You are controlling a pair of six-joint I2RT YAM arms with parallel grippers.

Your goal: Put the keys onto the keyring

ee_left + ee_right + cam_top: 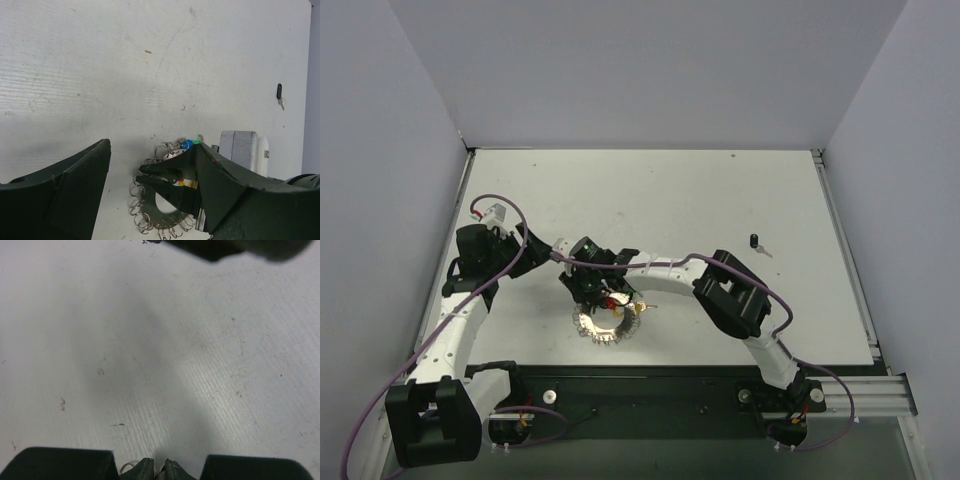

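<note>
Threading seems to be in hand: the right hand [145, 176] is narrow and pinches the keyring [590, 324], the left hand [152, 149] is wide open to the left of it, and the next move needs a fine grip on one of the keys [187, 144].

Left gripper [150, 150] jaws gape to the left of the keyring [145, 220], right gripper [140, 177] nipping it.

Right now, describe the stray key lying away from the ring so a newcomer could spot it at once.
Look at the white table and go to its right half, past the right arm. A tiny key lies there alone, far from the keyring. Its head is black, unlike the bright-headed keys at the ring.
</note>
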